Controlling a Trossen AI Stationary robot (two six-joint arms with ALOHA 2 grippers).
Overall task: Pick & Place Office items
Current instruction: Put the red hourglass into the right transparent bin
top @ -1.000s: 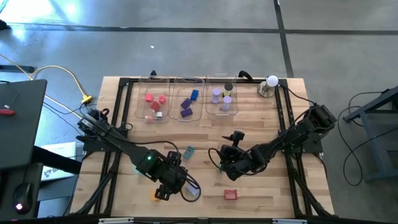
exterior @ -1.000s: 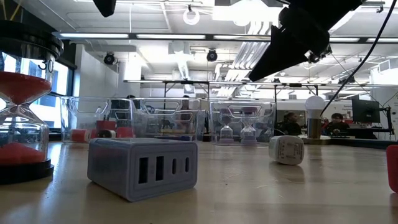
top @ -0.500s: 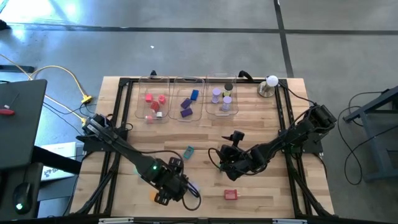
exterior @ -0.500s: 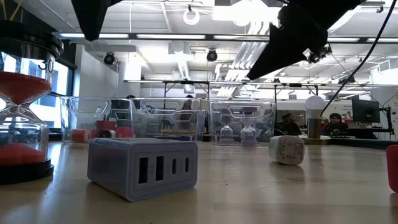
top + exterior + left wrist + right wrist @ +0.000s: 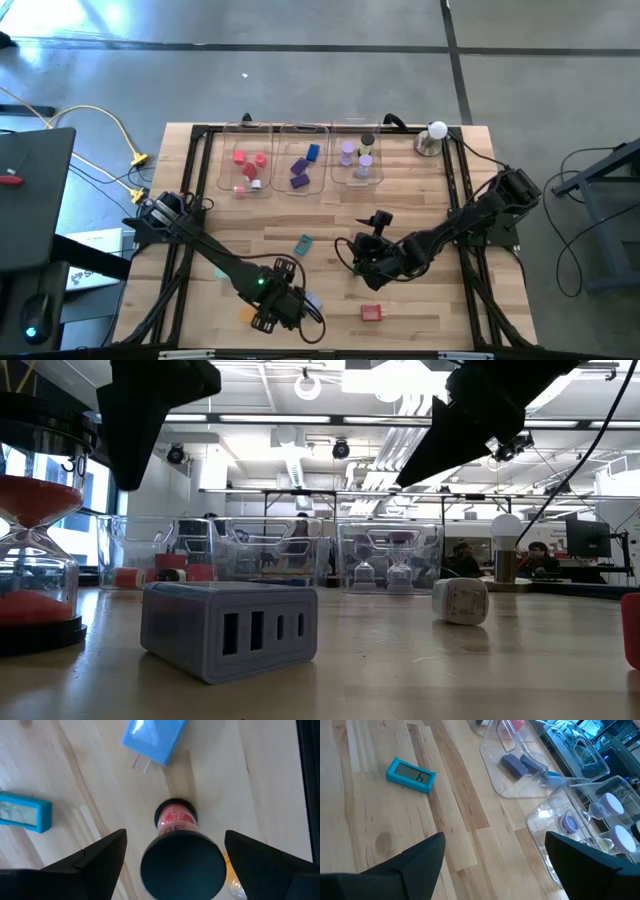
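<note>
An hourglass (image 5: 176,851) with red sand and black caps stands upright on the wood near the table's near edge, also in the low view (image 5: 38,550). My left gripper (image 5: 175,836) hangs open above it, one finger on either side, not touching; in the high view (image 5: 278,306) it hides the hourglass. A blue plug adapter (image 5: 154,740) and a teal timer (image 5: 25,812) lie beyond. My right gripper (image 5: 362,256) waits open at mid-table, over bare wood (image 5: 494,837). A red piece (image 5: 371,313) lies near the near edge.
Three clear trays (image 5: 303,166) with red, purple and lilac pieces stand along the far side, beside a white ball on a metal base (image 5: 436,131). An orange piece (image 5: 247,314) lies left of my left gripper. A grey-blue charger (image 5: 228,630) and a white cube (image 5: 460,601) rest on the table.
My left gripper has moved toward the table's near edge and a little to the right, and has come down; in the low view its dark shape has dropped into sight above the hourglass. The right arm has kept still.
</note>
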